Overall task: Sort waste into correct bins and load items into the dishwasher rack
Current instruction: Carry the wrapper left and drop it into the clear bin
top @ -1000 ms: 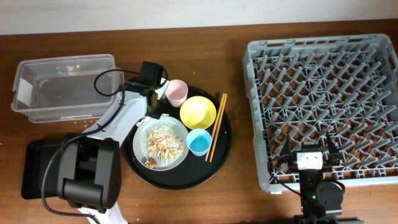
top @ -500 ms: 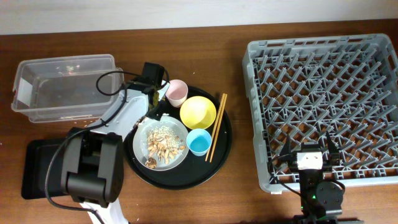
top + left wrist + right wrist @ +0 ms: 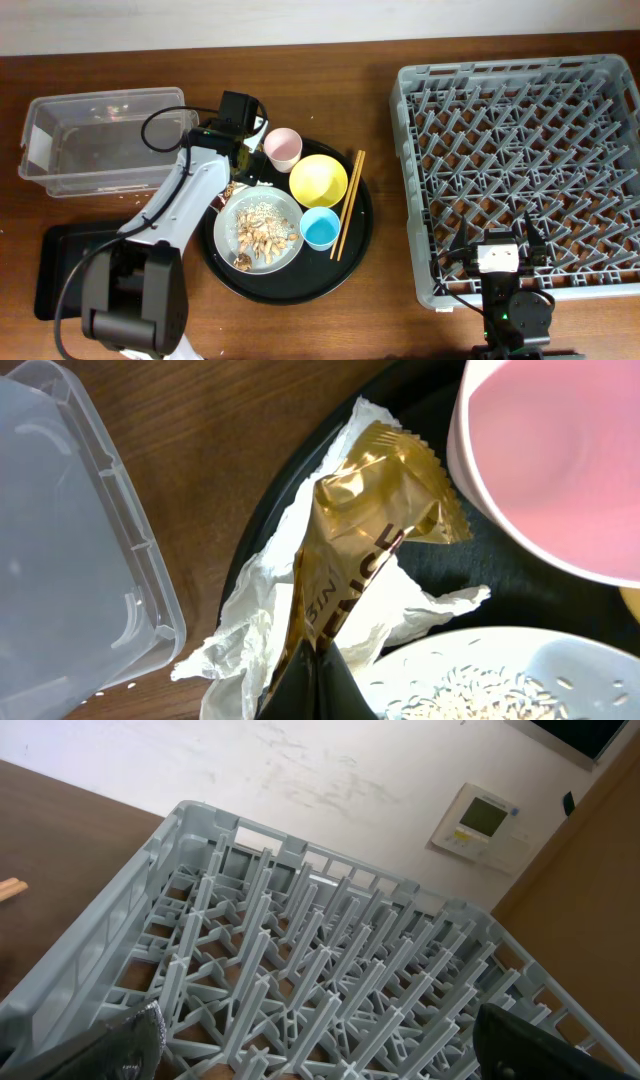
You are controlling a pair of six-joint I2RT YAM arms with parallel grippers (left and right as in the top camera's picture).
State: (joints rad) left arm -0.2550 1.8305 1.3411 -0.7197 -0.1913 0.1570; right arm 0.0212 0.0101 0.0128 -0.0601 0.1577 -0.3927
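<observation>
Tabletop (image 3: 385, 300): dark brown wood grain, bare between the things on it.
Far left, rear: clear tub (image 3: 105, 97) sits flat, long side running left to right, white label on its left end.
Near left corner: flat black tray (image 3: 58, 275), well in front of the tub, its right end hidden.
Middle: round black tray (image 3: 300, 292), just beside the tub's right front corner.
Right: dishwasher rack (image 3: 408, 190), apart from the round tray with a strip of wood showing between them.

Bright, even light, soft shadows; glare on the gold wrapper (image 3: 372, 525).
</observation>
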